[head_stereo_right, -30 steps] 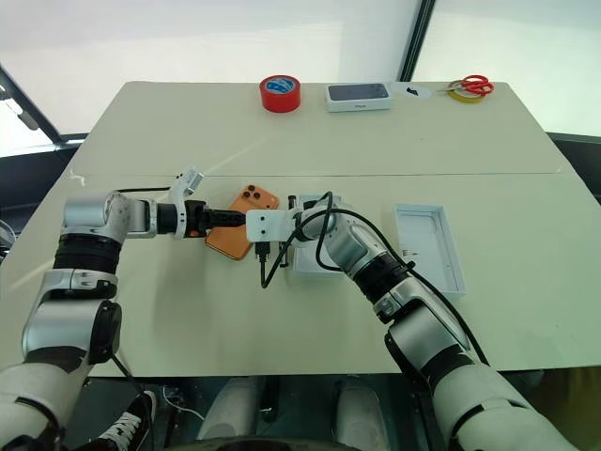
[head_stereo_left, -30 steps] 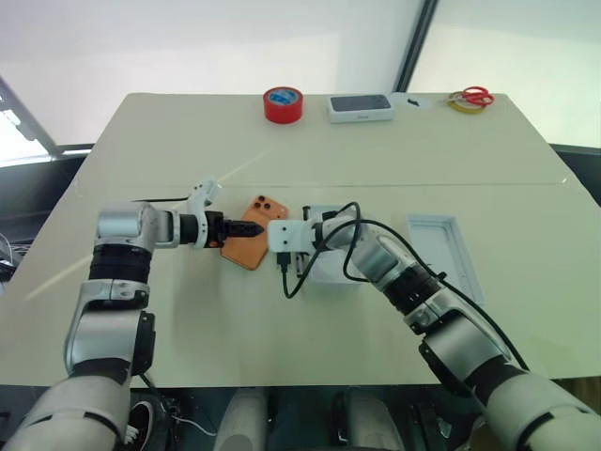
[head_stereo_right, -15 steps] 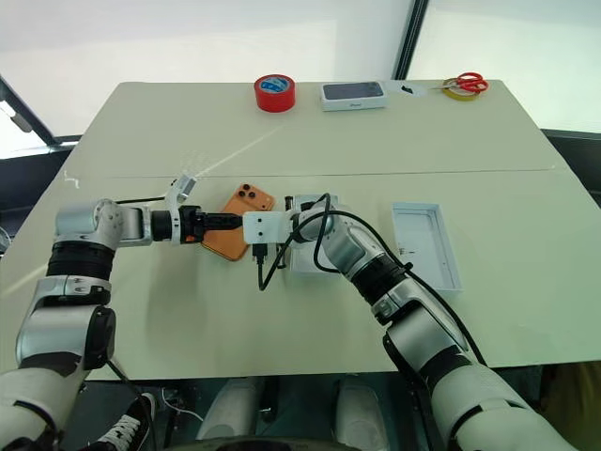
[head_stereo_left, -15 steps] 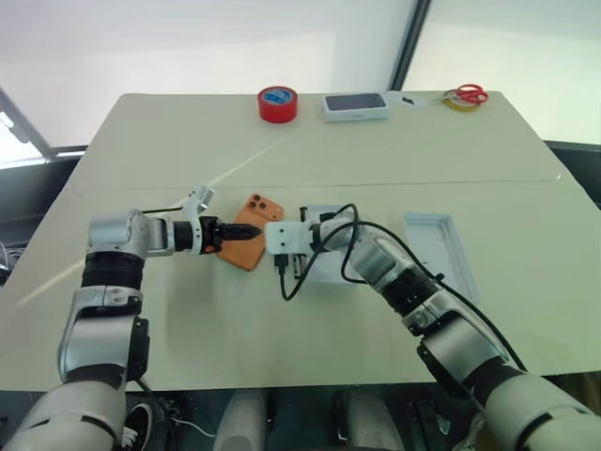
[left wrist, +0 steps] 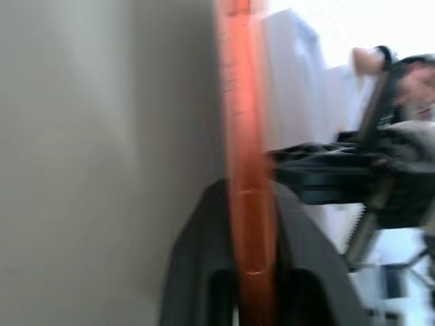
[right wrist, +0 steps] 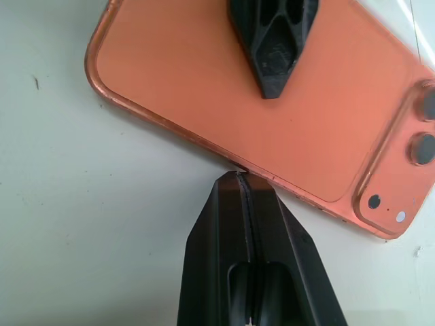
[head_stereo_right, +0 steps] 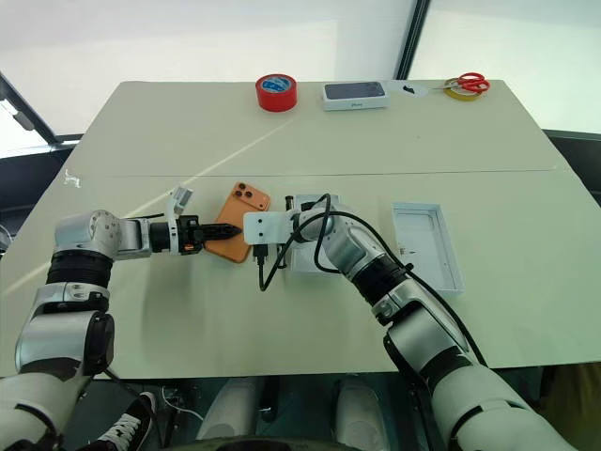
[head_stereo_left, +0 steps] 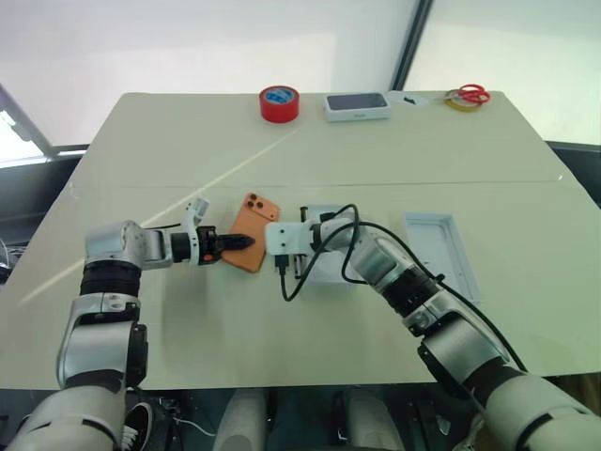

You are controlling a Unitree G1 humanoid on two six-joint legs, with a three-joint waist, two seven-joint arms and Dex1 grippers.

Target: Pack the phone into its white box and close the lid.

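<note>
The orange phone (head_stereo_left: 252,228) lies camera-side up at the table's middle, its lenses (right wrist: 423,147) at the far end. My left gripper (head_stereo_left: 244,241) is shut on the phone's near left edge. In the left wrist view the orange edge (left wrist: 246,136) runs between the two black fingers (left wrist: 204,272). My right gripper (right wrist: 242,178) is shut and empty, its tips touching the phone's long side. The white box (head_stereo_right: 308,259) lies just right of the phone, mostly hidden under my right wrist.
A shallow white box lid lies inside up at the right. At the back stand a red tape roll (head_stereo_left: 281,102), a white box with a dark phone picture (head_stereo_left: 358,106), and scissors with yellow tape (head_stereo_left: 467,97). A black cable (head_stereo_left: 293,282) hangs from my right wrist.
My left gripper has shut on the phone's edge while its wrist rolled, and the phone has turned a little. The right arm has not moved.
</note>
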